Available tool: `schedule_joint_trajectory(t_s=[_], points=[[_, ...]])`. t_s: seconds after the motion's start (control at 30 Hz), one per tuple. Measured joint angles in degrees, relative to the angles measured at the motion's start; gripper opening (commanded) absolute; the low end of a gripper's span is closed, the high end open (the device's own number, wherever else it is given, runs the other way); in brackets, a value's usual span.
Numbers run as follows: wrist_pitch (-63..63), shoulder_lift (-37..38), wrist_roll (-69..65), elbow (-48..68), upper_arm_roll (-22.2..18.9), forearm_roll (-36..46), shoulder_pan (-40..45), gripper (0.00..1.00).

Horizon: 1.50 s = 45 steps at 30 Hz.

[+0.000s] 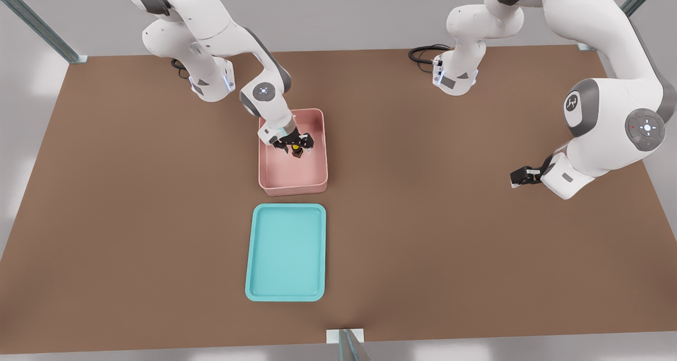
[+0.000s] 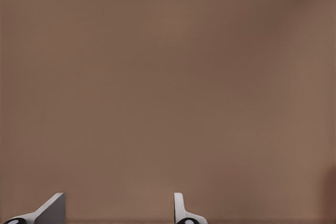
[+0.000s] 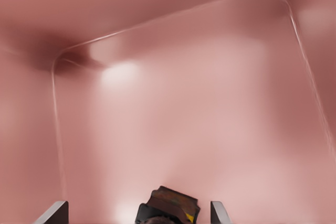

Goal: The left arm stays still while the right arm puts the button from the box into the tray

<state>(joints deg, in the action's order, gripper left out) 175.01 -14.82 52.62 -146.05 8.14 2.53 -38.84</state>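
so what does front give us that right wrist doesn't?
Front only: the teal tray on the brown table, lying apart from the pink box, and the right arm reaching down into that box.
Right wrist only: close up, the hand's fingers stand apart on either side of the button, with gaps showing.
Both: the hand low inside the box, button between its fingers.

So the right arm [image 1: 211, 38] is reaching down from its base at the far edge, elbow bent, wrist angled downward. Its gripper [image 1: 296, 148] points pretty much straight down, low in the scene. The fingers [image 3: 52, 213] sit spread apart, a wide gap between them, not pressed against anything.
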Motion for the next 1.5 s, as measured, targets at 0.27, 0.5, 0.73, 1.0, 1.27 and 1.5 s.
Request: schedule_joint_trajectory(t_s=[0.27, 0.5, 0.73, 1.0, 1.27, 1.5], points=[[2.6, -1.4, 0.3, -0.3, 1.2, 0.0, 0.1, 0.67], [2.1, 1.0, 0.5, -0.3, 1.8, -0.1, 0.9, 0.49], [-8.9, 7.1, -1.2, 7.0, -2.6, 0.1, 2.4, 0.48], [-31.3, 0.1, -9.8, 34.4, -12.0, 5.7, 5.8, 0.48], [-38.3, -20.7, -20.2, 54.3, -13.7, 7.9, 9.2, 0.47], [-41.0, -27.6, -24.8, 61.0, -12.0, 9.4, 9.4, 1.00]])
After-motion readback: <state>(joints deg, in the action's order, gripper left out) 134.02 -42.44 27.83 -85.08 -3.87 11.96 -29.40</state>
